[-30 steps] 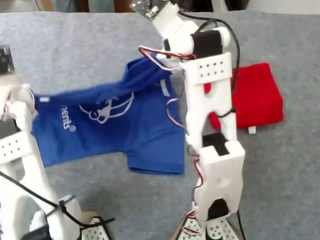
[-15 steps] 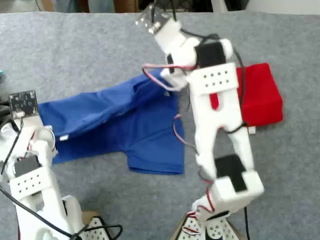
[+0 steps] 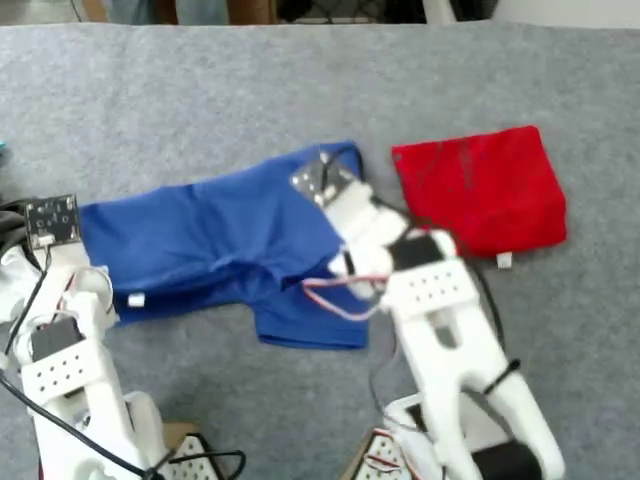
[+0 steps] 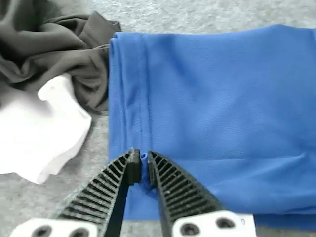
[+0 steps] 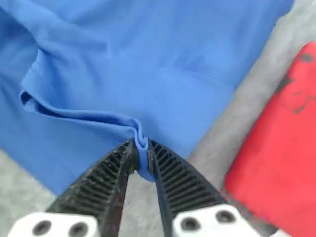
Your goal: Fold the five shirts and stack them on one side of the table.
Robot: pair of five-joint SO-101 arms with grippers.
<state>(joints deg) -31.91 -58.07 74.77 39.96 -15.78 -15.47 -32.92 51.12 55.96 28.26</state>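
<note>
Firstly, high view: blue shirt (image 3: 220, 235), one item, lies across the middle of the grey bench (image 3: 150, 90) and appears doubled over lengthwise, with a sleeve jutting out on the near side. Red shirt (image 3: 480, 190), one item, already folded into a block, lies near one end of it, apart. Left wrist view: left tool (image 4: 140, 159), jaws all but closed, pinches the hemmed edge of the blue shirt; a dark garment (image 4: 54, 44) and a white garment (image 4: 39, 133) lie crumpled just beside that edge. Right wrist view: right tool (image 5: 140, 148), jaws likewise nearly closed, nips a raised ridge of blue cloth. Handling note, as a judgement: the lengthwise fold seems in hand. Both pinched edges are best lowered level and together, with the cloth kept taut between them. Release should wait until the layers lie flat, lest the ridge set as a crease.
</note>
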